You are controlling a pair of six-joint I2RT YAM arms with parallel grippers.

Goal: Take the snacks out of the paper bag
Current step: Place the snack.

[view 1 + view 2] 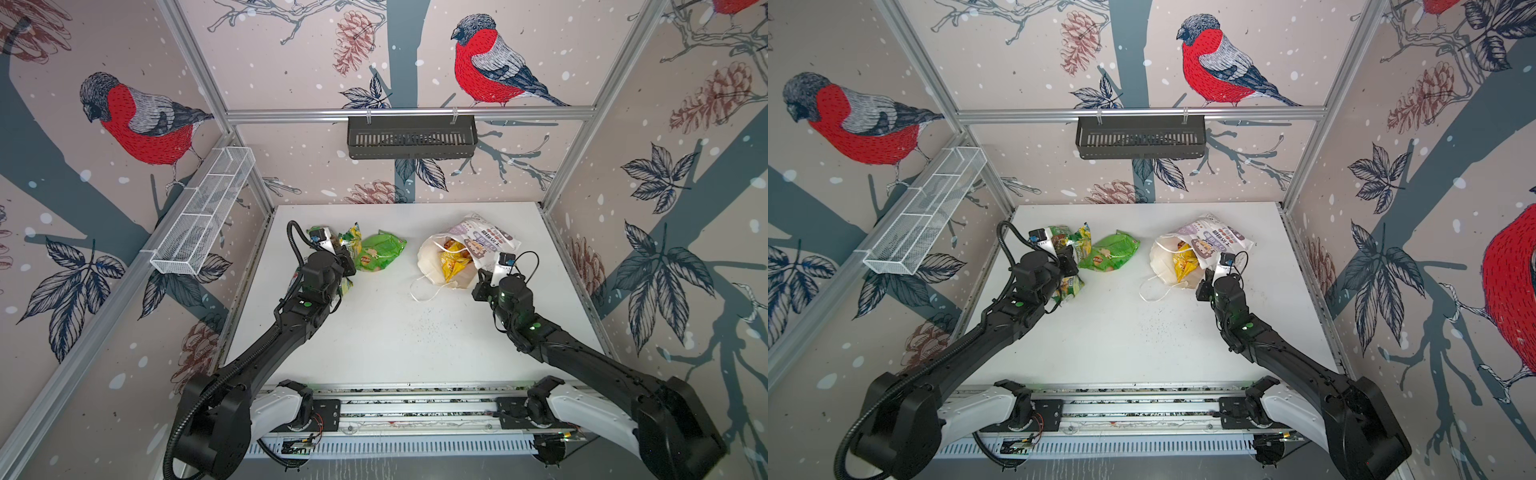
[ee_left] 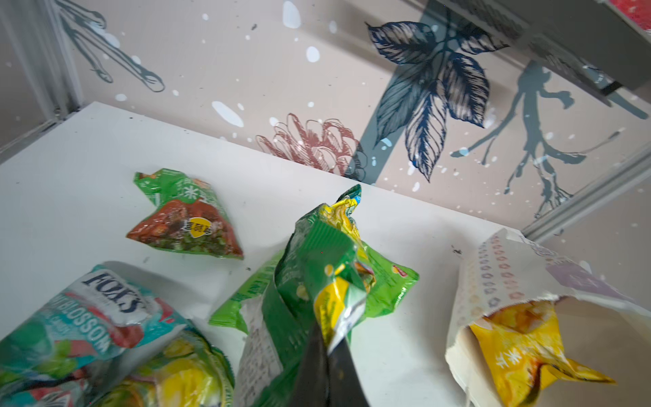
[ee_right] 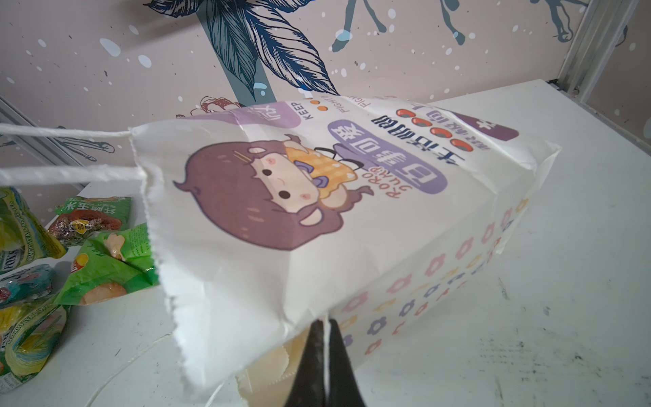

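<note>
In the left wrist view we read "FOX'S" in dark letters and "BLOSSOM" in white on the teal snack packet (image 2: pixel 102 313). In the right wrist view the paper bag (image 3: pixel 317 225) shows its print upside down. There we make out "KEEP", "RORO", and Chinese characters on purple panels. A green-and-yellow packet (image 3: pixel 24 232) reads "MANGO TEA". The finer print is too small for us.

The white cartoon-printed paper bag (image 1: pixel 488 239) is lying on its side at the far right, its mouth gaping leftward around a yellow packet (image 1: pixel 453 266) — green snacks (image 1: pixel 380 251) are lying scattered far left.
</note>
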